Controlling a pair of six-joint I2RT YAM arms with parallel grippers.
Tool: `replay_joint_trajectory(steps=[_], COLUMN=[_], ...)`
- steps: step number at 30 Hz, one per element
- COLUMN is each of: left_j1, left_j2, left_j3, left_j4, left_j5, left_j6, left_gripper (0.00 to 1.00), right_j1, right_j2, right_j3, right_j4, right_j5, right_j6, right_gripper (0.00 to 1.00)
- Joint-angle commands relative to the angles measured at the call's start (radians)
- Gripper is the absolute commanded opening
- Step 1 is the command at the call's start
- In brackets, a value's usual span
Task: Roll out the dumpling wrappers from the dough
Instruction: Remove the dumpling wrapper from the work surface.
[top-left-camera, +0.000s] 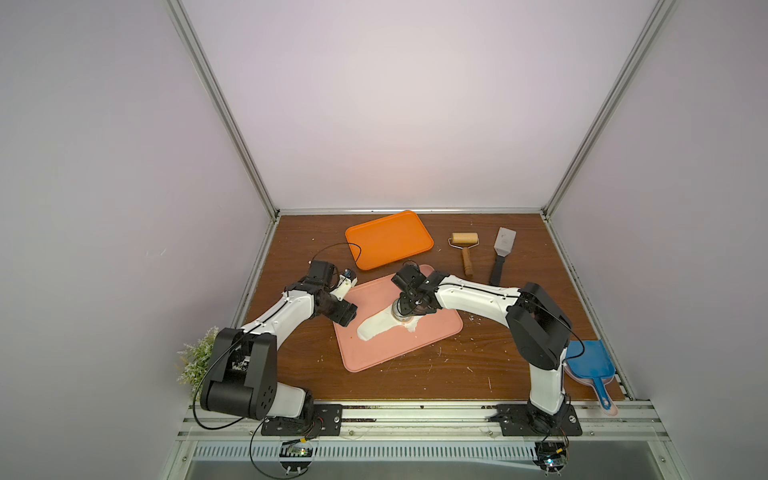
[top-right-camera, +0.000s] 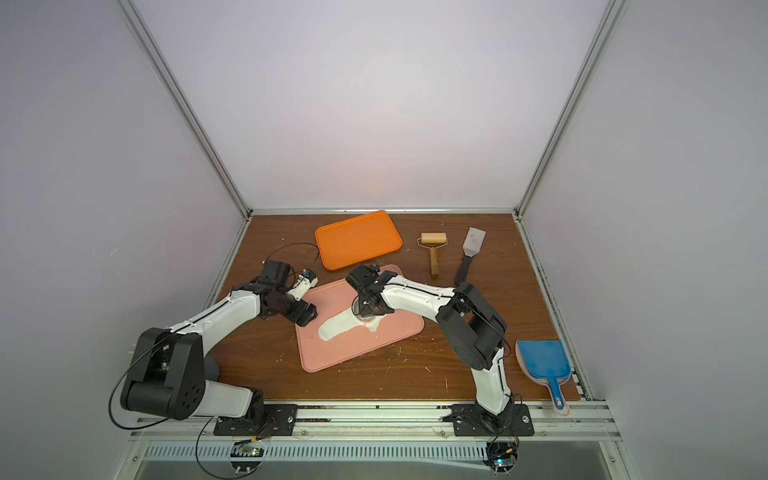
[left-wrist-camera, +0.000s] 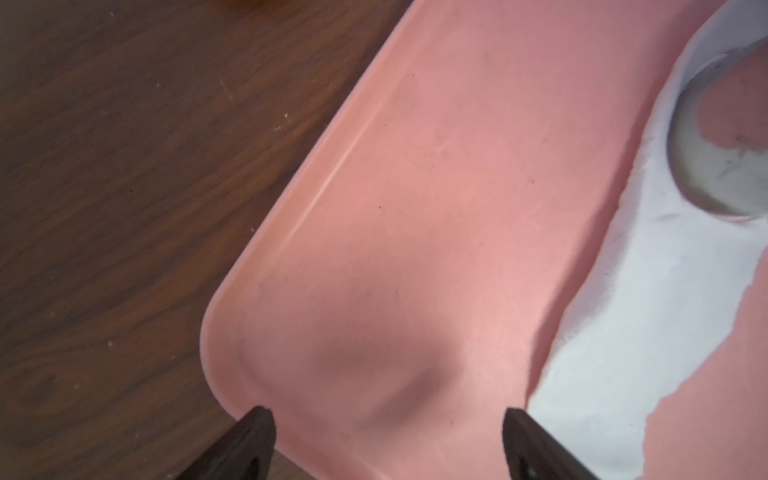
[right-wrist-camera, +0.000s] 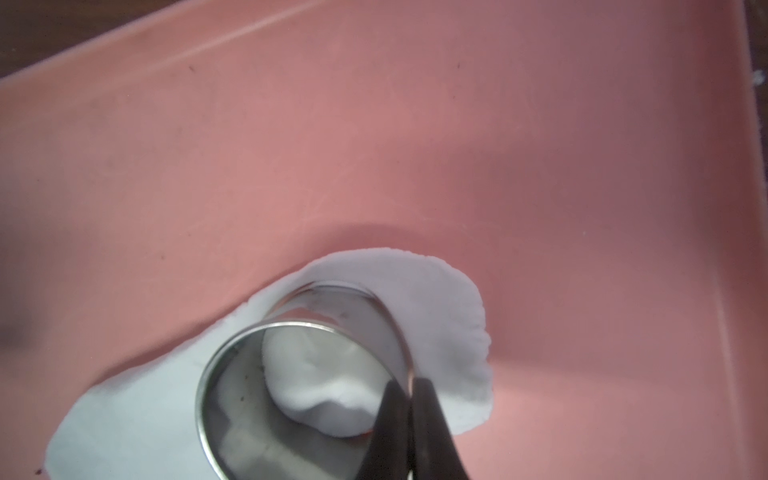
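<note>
A long white dough sheet (top-left-camera: 376, 326) (top-right-camera: 336, 326) lies on the pink tray (top-left-camera: 395, 353) (top-right-camera: 353, 353). At the sheet's right end stands a metal ring cutter (top-left-camera: 401, 318) (right-wrist-camera: 232, 374). My right gripper (top-left-camera: 405, 311) (right-wrist-camera: 411, 380) is shut on the cutter's wall. Inside the ring shows a small, wrinkled round of white dough, the dumpling wrapper (right-wrist-camera: 316, 374). My left gripper (top-left-camera: 347, 318) (left-wrist-camera: 388, 415) hangs open over the tray's left corner with nothing between its fingers. In the left wrist view the dough sheet (left-wrist-camera: 623, 332) and the ring cutter (left-wrist-camera: 715, 166) lie off to one side.
At the back of the brown table lie an orange tray (top-left-camera: 388, 239), a wooden roller (top-left-camera: 465, 245) and a metal spatula (top-left-camera: 500, 253). A blue dustpan (top-left-camera: 590, 359) sits at the right edge. A small plant (top-left-camera: 199, 357) stands at the left. Dough crumbs dot the table.
</note>
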Motion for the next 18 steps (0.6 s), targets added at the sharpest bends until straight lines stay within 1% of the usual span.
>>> replay_joint_trajectory(steps=[1, 5, 7, 10, 12, 18], left_j1=[0.007, -0.008, -0.039, -0.122, -0.162, -0.192], left_j2=[-0.001, 0.009, 0.01, -0.001, -0.001, 0.005], left_j3=[0.01, 0.041, 0.04, 0.002, -0.016, -0.051], left_j4=[-0.044, -0.12, -0.156, -0.162, -0.162, -0.131], left_j5=[0.055, 0.123, 0.143, 0.1, 0.089, 0.053], left_j6=[0.027, 0.084, 0.122, 0.159, 0.169, 0.192], left_gripper=[0.87, 0.83, 0.81, 0.81, 0.83, 0.86], right_j1=[0.001, 0.001, 0.001, 0.0, 0.0, -0.005], right_j2=[0.053, 0.07, 0.072, 0.072, 0.069, 0.06], right_j3=[0.002, 0.012, 0.015, 0.015, 0.015, 0.004], right_j4=[-0.069, -0.07, -0.069, -0.062, -0.06, -0.056], right_j5=[-0.008, -0.007, -0.009, -0.015, -0.02, -0.026], right_j6=[-0.019, -0.016, -0.013, -0.008, -0.007, -0.001], right_gripper=[0.0, 0.0, 0.0, 0.0, 0.0, 0.0])
